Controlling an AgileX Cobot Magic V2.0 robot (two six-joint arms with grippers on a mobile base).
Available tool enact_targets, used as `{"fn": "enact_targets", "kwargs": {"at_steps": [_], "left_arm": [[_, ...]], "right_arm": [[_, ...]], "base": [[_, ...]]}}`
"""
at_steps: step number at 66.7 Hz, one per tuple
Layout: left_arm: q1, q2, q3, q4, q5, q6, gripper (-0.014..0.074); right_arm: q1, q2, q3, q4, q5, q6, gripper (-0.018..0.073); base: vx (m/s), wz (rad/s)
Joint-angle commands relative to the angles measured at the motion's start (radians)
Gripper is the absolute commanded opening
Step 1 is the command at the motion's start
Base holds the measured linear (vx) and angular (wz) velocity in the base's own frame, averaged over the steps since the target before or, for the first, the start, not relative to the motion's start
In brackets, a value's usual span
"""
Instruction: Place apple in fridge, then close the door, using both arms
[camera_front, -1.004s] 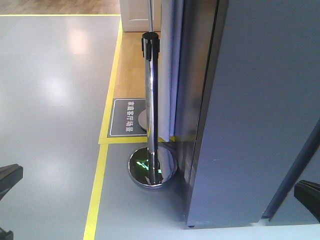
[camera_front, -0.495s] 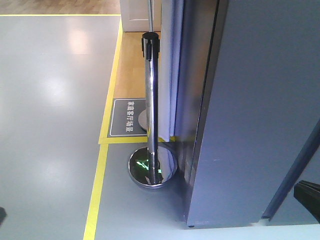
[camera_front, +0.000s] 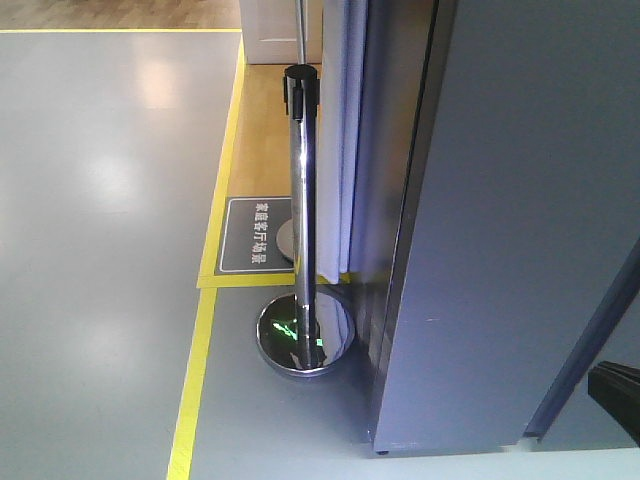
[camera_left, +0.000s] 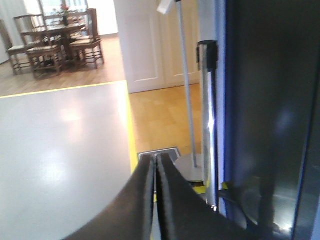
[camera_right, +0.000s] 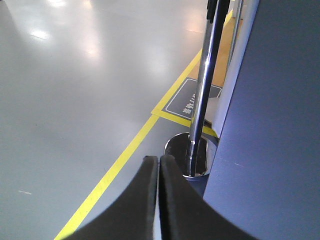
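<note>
In both wrist views, left claw (camera_left: 155, 162) and right claw (camera_right: 158, 164) pressed closed, empty.

You see the fridge (camera_front: 520, 220) as a tall dark-grey slab filling the right side of the front view, standing upright on the floor just right of the chrome stanchion post (camera_front: 303, 200). Its door (camera_front: 385, 200) shows as the broad blue-grey panel to the right of that post. You cannot find the apple in any view.

one stanchion post (camera_front: 303, 200), four chairs (camera_left: 45, 50)
</note>
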Motion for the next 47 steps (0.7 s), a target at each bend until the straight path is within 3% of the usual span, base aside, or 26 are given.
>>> {"fn": "enact_targets", "kwargs": {"at_steps": [1,25,47], "left_arm": [[0.019,-0.018,0.029,-0.001,-0.068,-0.011,-0.0006],[0.081,-0.018,0.029,0.001,-0.076,-0.010,-0.0006],[0.092,-0.017,0.028,-0.001,-0.075,-0.010,-0.0006]], "right_arm": [[-0.003,0.007,-0.025,0.040,-0.041,-0.002,-0.0005],[-0.003,0.007,-0.025,0.040,-0.041,-0.002,-0.0005],[-0.003,0.007,-0.025,0.040,-0.041,-0.002,-0.0005]], "base": [[0.00,0.00],[0.00,0.00],[0.00,0.00]]}}
